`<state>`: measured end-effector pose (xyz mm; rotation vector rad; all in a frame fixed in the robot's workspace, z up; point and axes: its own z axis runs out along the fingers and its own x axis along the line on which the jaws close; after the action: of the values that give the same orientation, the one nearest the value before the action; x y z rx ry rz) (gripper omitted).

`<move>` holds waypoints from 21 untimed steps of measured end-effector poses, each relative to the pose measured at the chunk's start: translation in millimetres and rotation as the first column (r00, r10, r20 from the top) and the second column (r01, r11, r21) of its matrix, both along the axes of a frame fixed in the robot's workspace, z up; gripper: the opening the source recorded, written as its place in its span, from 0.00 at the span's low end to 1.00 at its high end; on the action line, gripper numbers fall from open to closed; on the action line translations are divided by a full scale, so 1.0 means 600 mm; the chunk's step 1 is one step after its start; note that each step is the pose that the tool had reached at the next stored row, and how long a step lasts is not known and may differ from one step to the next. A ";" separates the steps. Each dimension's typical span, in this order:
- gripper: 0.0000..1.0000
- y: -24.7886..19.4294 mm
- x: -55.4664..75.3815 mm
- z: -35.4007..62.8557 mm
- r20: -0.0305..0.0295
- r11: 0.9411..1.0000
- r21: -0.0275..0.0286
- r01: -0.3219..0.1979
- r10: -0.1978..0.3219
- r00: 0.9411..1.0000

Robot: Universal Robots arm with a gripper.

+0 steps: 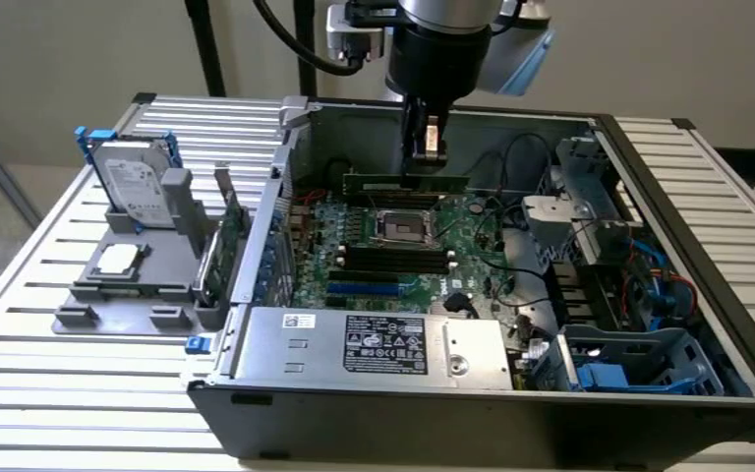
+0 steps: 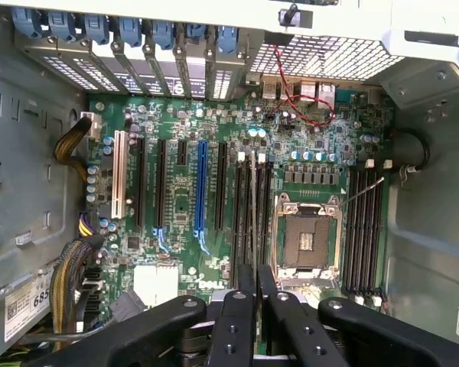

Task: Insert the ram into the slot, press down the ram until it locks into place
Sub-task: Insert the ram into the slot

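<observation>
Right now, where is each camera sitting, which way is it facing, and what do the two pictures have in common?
Exterior view: off the arm, above the table, looking down at a slant into the open computer case; the arm and its gripper, holding the ram, show.
Wrist view: on the wrist, looking straight down onto the motherboard; the gripper's black fingers show.
Shared: the motherboard and its processor socket.

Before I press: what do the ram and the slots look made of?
The ram, gripped in the hand: a thin green circuit board with a matte face, probably fibreglass laminate. The slots: uniform black and faintly shiny, likely moulded plastic.
</observation>
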<state>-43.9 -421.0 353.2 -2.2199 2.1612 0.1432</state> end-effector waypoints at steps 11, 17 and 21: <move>0.13 0.0043 0.000 -0.015 0.000 0.999 -0.014 0.033 -0.033 0.999; 0.13 0.0129 0.000 -0.029 0.001 0.998 -0.025 0.049 -0.049 0.999; 0.13 0.0209 0.000 -0.037 0.001 0.998 -0.036 0.054 -0.054 0.999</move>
<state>-43.9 -408.5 330.8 -2.1767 2.2390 0.1031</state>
